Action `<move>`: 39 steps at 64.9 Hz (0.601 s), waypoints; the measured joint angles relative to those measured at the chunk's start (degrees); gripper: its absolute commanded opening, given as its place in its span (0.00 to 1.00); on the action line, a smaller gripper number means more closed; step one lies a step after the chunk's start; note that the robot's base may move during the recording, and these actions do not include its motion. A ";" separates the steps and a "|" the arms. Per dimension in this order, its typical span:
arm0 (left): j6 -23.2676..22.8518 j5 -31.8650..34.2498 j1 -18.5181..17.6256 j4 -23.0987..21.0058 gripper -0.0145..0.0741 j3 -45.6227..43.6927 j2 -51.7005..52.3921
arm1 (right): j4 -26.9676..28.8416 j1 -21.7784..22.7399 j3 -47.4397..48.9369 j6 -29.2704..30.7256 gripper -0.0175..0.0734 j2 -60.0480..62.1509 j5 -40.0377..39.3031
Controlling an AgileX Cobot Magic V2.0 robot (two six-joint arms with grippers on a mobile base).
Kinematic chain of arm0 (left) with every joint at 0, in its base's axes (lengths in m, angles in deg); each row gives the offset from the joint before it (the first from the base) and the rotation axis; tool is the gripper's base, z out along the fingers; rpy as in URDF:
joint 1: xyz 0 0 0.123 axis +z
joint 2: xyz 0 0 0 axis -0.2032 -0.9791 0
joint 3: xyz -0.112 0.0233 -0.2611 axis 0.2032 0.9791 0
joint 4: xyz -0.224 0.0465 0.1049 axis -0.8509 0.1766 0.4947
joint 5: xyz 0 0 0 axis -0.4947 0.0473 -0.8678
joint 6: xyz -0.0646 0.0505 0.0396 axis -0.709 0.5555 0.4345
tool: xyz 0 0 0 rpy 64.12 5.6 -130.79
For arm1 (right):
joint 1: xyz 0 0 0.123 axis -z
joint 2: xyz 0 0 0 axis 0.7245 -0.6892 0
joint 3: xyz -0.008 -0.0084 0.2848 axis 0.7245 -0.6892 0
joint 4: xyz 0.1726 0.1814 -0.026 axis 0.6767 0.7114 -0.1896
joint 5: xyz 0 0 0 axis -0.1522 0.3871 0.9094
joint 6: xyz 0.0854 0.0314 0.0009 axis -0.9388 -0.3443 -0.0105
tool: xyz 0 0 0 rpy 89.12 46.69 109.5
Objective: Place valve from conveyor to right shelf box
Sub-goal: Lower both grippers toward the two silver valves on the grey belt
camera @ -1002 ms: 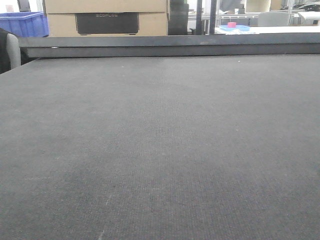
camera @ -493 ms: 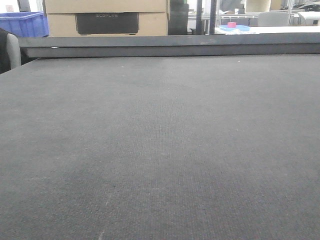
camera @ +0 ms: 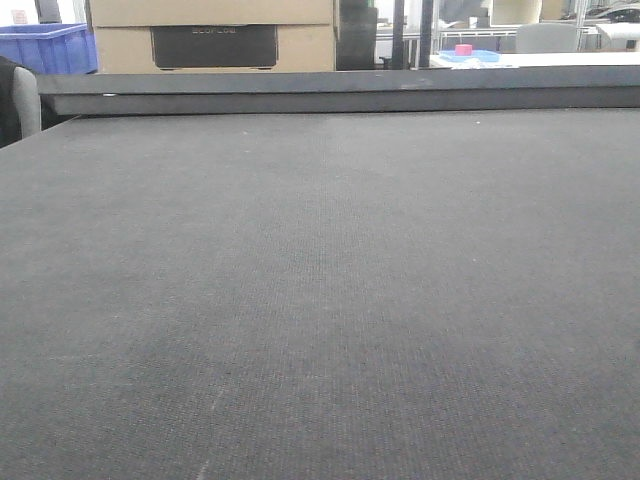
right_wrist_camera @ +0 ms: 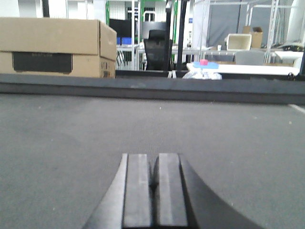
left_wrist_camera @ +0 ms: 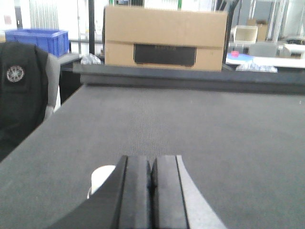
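The conveyor (camera: 320,280) is a broad dark grey woven belt that fills the front view, with a dark rail (camera: 340,92) along its far edge. No valve can be made out on it, and the right shelf box is out of view. My left gripper (left_wrist_camera: 151,164) hangs low over the belt (left_wrist_camera: 200,124), shut with nothing between its pads. A small white rounded thing (left_wrist_camera: 101,175) peeks out behind its left finger; I cannot tell what it is. My right gripper (right_wrist_camera: 153,162) is shut and empty above the belt (right_wrist_camera: 143,119).
Beyond the rail stand stacked cardboard boxes (camera: 212,35) and a blue bin (camera: 45,48). A white table with a pink item (camera: 464,49) lies at the back right. A black jacket on a chair (left_wrist_camera: 19,95) sits by the belt's left edge.
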 measured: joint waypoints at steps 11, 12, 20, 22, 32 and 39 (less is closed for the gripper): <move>0.00 -2.70 0.00 0.00 0.04 -2.43 0.00 | 4.51 0.00 1.74 0.00 0.01 0.00 -2.05; 0.00 -3.93 0.00 0.00 0.04 -3.55 0.00 | 5.06 0.00 2.69 0.00 0.01 0.00 -1.48; 0.00 -11.13 0.00 0.00 0.04 -12.78 -0.10 | 6.26 0.00 10.99 0.00 0.01 0.13 4.79; 0.00 -13.36 0.00 0.00 0.04 -15.74 -0.74 | 6.55 0.00 13.09 0.00 0.01 -0.28 7.33; 0.00 -24.92 0.00 0.00 0.04 -28.77 -8.42 | 7.31 0.00 24.58 0.00 0.01 -7.39 19.77; 0.00 -31.83 0.00 -0.72 0.04 -37.01 -17.23 | 7.46 0.00 31.39 0.00 0.01 -15.90 28.37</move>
